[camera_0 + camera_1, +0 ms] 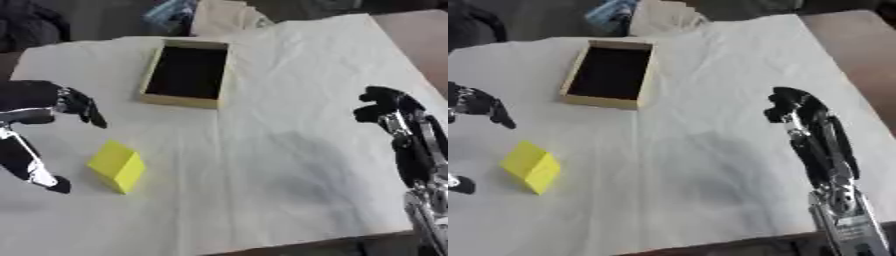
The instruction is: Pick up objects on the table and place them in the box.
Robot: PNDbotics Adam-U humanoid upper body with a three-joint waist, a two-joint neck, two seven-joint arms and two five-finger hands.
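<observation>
Our left hand [39, 130] spreads open beside the yellow block [116, 165] near the table's [289, 75] left edge, far nearer than our curled, empty right hand [798, 117], box [185, 74] waiting beyond.

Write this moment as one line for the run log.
yellow block: on cloth, not held | box: empty | left hand: open, beside block | right hand: curled, holds nothing

Black-fingered left hand [39, 117] and right hand [807, 125], silver metal at the joints.
</observation>
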